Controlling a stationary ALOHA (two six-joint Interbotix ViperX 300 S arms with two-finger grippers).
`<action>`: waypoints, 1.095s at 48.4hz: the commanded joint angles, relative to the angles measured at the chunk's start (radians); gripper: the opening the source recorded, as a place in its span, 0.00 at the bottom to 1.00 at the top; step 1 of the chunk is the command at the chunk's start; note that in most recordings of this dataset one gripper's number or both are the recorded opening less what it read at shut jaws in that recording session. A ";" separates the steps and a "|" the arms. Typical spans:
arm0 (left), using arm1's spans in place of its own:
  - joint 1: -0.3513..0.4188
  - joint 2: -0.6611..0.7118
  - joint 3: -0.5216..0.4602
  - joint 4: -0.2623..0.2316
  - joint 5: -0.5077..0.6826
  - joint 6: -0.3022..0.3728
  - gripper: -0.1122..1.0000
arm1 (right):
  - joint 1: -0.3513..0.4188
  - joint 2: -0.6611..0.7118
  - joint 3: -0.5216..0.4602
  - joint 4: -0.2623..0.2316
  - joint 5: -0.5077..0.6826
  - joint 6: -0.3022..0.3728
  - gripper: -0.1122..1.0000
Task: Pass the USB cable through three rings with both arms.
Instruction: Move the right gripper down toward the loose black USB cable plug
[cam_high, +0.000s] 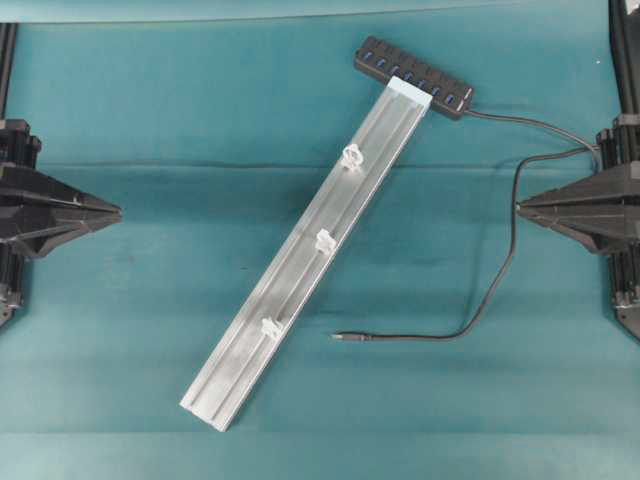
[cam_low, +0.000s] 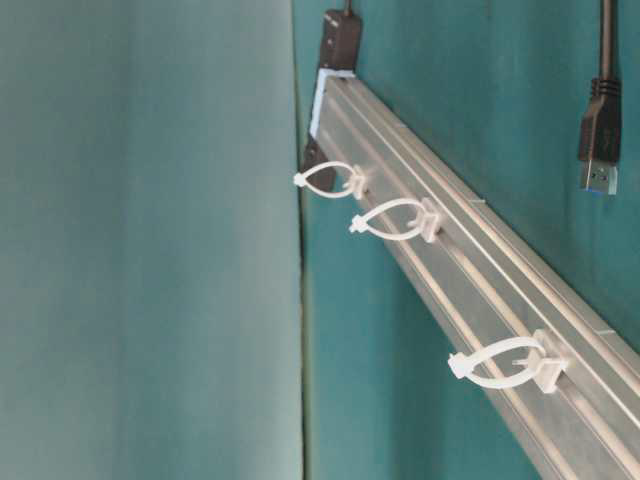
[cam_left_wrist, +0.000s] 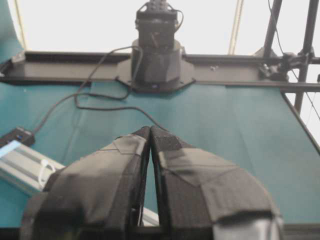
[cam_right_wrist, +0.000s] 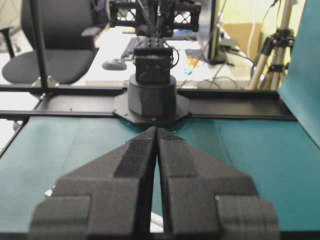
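A silver rail lies diagonally on the teal cloth and carries three white rings. At its far end sits a black hub. The black USB cable runs from the hub, loops right and ends in a slim plug lying right of the rail. My left gripper rests shut at the left edge with nothing in it. At the right edge my right gripper is also shut and empty, its tip close to the cable loop. From table level the rings stand up from the rail.
The other arm's base stands across the table in the left wrist view, and the rail end shows at lower left. An office chair and a tripod stand beyond the table.
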 joint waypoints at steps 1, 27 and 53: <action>-0.006 0.020 -0.017 0.014 0.014 -0.021 0.23 | 0.009 0.015 -0.005 0.006 -0.002 0.028 0.18; -0.011 0.054 -0.069 0.017 0.041 -0.041 0.09 | 0.009 0.170 -0.173 0.094 0.499 0.227 0.10; -0.008 0.087 -0.084 0.017 0.041 -0.040 0.09 | 0.054 0.638 -0.491 0.092 0.879 0.244 0.10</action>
